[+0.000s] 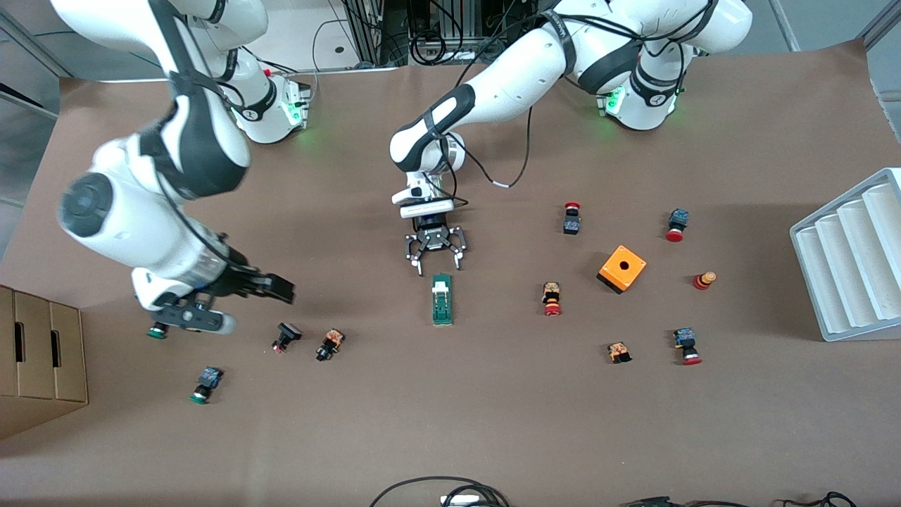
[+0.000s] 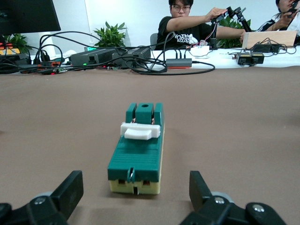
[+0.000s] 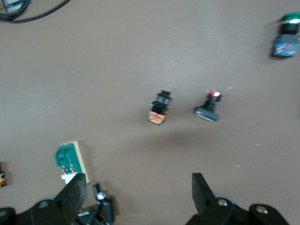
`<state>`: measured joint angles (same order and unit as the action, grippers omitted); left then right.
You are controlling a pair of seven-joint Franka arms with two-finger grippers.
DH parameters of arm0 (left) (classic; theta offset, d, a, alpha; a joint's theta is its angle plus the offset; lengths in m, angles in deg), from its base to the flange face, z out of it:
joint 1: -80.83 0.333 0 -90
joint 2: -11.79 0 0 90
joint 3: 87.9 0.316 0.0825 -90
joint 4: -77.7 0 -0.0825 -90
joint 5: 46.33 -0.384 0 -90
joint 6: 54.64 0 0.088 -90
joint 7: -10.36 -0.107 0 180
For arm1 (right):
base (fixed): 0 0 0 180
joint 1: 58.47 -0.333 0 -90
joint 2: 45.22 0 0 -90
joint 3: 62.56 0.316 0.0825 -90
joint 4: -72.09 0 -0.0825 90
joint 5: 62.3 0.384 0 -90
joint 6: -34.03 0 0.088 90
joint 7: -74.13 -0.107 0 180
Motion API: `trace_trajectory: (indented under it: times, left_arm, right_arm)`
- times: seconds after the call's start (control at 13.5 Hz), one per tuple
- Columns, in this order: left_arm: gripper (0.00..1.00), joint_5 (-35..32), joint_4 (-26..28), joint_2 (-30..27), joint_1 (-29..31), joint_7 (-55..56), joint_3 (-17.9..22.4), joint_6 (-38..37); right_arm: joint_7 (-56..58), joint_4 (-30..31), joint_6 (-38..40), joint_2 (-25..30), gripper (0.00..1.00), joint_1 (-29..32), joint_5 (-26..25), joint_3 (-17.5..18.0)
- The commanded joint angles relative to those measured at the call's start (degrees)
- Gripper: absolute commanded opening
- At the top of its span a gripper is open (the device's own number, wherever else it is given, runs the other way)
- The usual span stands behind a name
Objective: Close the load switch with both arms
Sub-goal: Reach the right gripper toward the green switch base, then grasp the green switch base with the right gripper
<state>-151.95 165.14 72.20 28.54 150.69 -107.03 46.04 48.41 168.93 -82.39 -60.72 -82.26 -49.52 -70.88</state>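
Brown table cover [image 1: 493, 422], white wall [image 2: 140, 14] (potted plants [image 2: 111, 35]), cluttered desk [image 2: 262, 58]

Matt brown paper-like sheet [image 1: 493, 422] covers the table; the load switch [image 1: 442, 300] is dull green plastic with a smooth white lever, beside glossy white arms [image 1: 507, 84] and a cardboard box [image 1: 42, 359].

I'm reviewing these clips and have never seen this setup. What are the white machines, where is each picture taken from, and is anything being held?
Two white robot arms work at a brown table. One picture looks down from above; the other two come from cameras on each arm's wrist. The left gripper sits low just short of the green load switch, jaws open. The right gripper hangs open over the table near small push buttons. An orange box and a white rack lie toward the left arm's end. Nothing is held.
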Motion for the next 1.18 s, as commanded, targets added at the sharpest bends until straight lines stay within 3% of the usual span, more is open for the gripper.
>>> trace_trajectory:
  times: [0.0,0.52,1.11]
  left_arm:
    - [1.00,-1.3,-1.2,0.6,-0.1,0.6,0.0,-0.8]
    - [1.00,-2.3,-1.0,0.7,0.5,2.8,0.0,-0.8]
    - [0.99,-3.1,-1.1,1.6,0.7,2.8,0.0,-0.8]
  right_arm:
    - [-8.6,-2.4,-5.5,-4.4,1.00,-4.4,1.5,-0.6]
    - [-36.6,-9.5,-18.7,-16.4,1.00,-14.3,1.5,-0.5]
    - [-53.8,-9.4,-24.3,-19.0,1.00,-17.9,2.1,-0.5]
